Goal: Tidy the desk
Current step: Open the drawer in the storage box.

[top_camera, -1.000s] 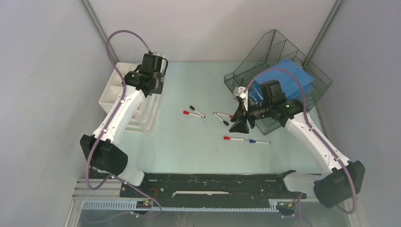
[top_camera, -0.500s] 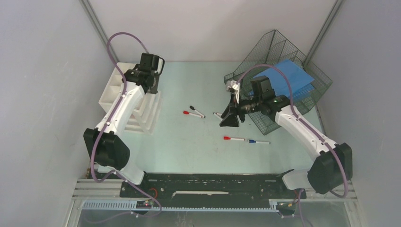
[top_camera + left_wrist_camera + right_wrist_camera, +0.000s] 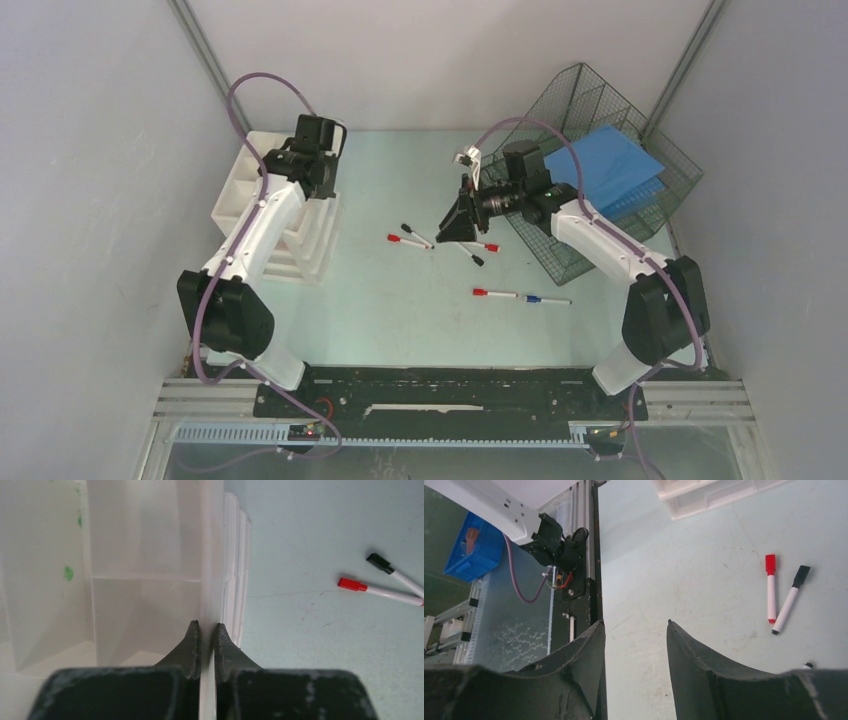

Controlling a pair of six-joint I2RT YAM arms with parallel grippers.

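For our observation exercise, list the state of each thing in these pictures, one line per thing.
Left claw: shut on drawer unit wall.
Right claw: open, empty.
Drawer unit: on desk, seen compartments empty.
Markers: capped, lying loose on desk.
Tray: tilted, holds blue folder.

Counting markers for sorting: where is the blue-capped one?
Top view: the blue-capped marker lies on the desk right of centre, end to end with a red-capped marker.

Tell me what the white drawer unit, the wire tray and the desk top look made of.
The drawer unit: translucent white plastic, smooth; light shows through its thin walls. The wire tray: dark metal mesh, likely coated; open grid. The desk: pale mint, matte, probably laminate; scuffs show, the core does not.
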